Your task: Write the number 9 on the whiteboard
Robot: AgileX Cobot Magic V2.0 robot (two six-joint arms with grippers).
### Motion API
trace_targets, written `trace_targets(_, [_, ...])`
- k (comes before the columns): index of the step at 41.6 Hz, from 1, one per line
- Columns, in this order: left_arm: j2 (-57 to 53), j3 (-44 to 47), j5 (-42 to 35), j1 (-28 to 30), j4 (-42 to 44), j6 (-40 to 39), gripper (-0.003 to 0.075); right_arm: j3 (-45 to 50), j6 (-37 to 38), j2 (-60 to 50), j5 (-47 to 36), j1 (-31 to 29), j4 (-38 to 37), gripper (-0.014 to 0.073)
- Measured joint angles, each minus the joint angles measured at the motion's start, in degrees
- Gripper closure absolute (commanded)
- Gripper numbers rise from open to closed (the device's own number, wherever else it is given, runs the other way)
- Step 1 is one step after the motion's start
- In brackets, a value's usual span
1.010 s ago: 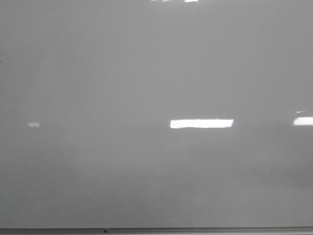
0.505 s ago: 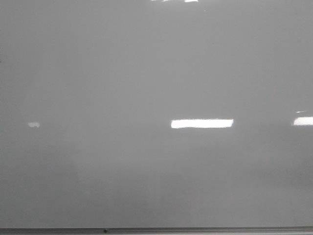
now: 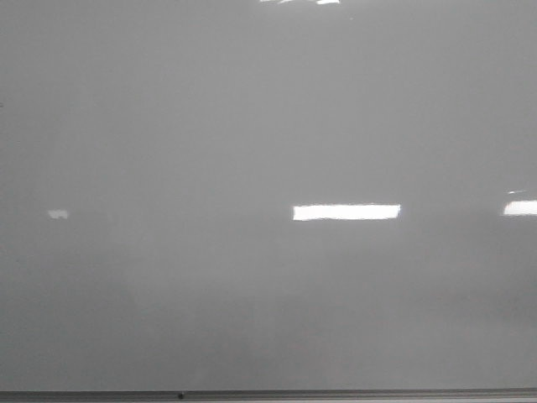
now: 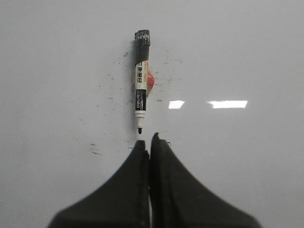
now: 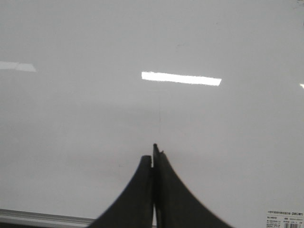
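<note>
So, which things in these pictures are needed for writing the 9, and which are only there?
Needed:
- whiteboard, no 9 visible on it
- marker, uncapped, lying on the board ahead of the shut left end effector

Only there:
- right end effector, shut and empty
- light reflections
- small printed label
- old ink specks

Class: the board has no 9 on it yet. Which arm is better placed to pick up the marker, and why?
Left. The marker lies uncapped on the whiteboard just ahead of the left gripper, whose fingers are shut. The right gripper faces only bare board, no marker in sight.
</note>
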Motion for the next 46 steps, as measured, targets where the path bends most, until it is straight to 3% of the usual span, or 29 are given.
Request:
trace_targets(23, [0.0, 0.0, -1.4, 0.0, -0.3, 0.0, 0.0739, 0.0, 0.0, 0.0, -0.4, 0.0, 0.0, 0.0661])
trace_targets(38, [0.0, -1.4, -14.1, 0.0, -2.4, 0.0, 0.0739, -4.4, 0.0, 0.0, -4.3, 0.0, 5.7, 0.0661])
trace_targets(46, [1.2, -12.8, -6.7, 0.0, -1.6, 0.0, 0.0739, -13.9, 0.0, 0.8, -0.8, 0.0, 5.9, 0.0661])
